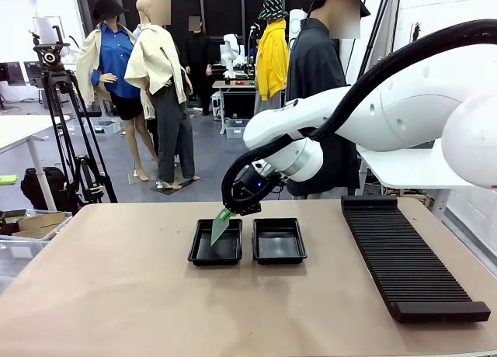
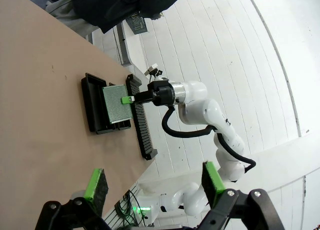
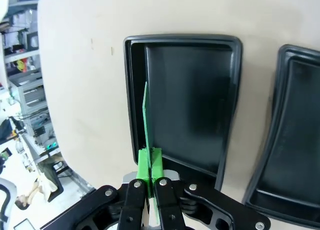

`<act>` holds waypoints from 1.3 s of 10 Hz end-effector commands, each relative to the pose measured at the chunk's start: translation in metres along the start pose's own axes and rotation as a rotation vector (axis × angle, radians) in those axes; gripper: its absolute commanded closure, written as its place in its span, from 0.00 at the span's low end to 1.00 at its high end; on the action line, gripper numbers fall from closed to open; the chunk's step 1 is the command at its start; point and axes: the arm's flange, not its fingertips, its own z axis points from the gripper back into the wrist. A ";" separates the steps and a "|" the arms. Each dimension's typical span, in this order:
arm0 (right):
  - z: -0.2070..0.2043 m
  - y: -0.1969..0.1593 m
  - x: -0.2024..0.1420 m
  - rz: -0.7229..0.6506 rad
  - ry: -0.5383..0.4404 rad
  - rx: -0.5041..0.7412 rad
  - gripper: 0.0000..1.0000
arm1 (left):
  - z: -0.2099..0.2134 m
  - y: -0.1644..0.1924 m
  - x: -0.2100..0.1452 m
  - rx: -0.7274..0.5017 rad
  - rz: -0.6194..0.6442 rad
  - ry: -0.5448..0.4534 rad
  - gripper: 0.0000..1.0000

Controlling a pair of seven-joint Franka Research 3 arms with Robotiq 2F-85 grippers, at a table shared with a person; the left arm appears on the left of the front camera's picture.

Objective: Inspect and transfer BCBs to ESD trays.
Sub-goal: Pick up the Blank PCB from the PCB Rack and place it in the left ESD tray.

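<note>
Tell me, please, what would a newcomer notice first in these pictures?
The eye goes first to the right gripper, shut on the edge of a green BCB that hangs tilted over the left ESD tray at the middle of the table. Next comes the long black ribbed rack on the table's right side. The left gripper stands open, well away from the trays.

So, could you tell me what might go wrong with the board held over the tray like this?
1. The right tool pinches the board by one edge only, so it could slip or swing.
2. The board hangs tilted, close to a wall of the tray under it. Its lower corner might catch the rim and not lie flat.
</note>
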 end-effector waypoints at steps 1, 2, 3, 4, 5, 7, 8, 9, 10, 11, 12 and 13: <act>-0.012 0.004 0.010 -0.015 -0.021 -0.014 1.00 | 0.002 -0.002 -0.001 0.000 -0.001 -0.005 0.00; -0.020 0.006 0.011 -0.018 -0.013 -0.005 1.00 | 0.002 -0.002 -0.001 0.000 -0.001 -0.005 0.00; -0.026 0.007 0.011 -0.014 -0.010 -0.012 1.00 | 0.002 -0.002 -0.001 0.000 -0.001 -0.005 0.00; -0.028 0.007 0.011 -0.013 -0.013 -0.011 1.00 | 0.002 -0.002 -0.001 0.000 -0.001 -0.005 0.00; -0.029 0.005 0.013 -0.019 -0.012 -0.007 1.00 | 0.002 -0.002 -0.001 0.000 -0.001 -0.005 0.00; -0.031 0.003 0.014 -0.026 -0.011 -0.004 1.00 | 0.002 -0.002 -0.001 0.000 -0.001 -0.005 0.00; -0.030 0.001 0.014 -0.025 -0.017 -0.006 1.00 | 0.002 -0.002 -0.001 0.000 -0.001 -0.005 0.00; -0.028 -0.001 0.014 -0.028 -0.018 -0.005 1.00 | 0.002 -0.002 -0.001 0.000 -0.001 -0.005 0.00; -0.029 -0.002 0.010 -0.006 0.004 0.006 1.00 | 0.002 -0.002 -0.001 0.000 -0.001 -0.005 0.00; -0.029 -0.002 0.010 -0.006 0.004 0.006 1.00 | 0.002 -0.002 -0.001 0.000 -0.001 -0.005 0.00; -0.029 -0.002 0.010 -0.006 0.004 0.006 1.00 | 0.002 -0.002 -0.001 0.000 -0.001 -0.005 0.00; -0.029 -0.002 0.010 -0.006 0.004 0.006 1.00 | 0.002 -0.002 -0.001 0.000 -0.001 -0.005 0.00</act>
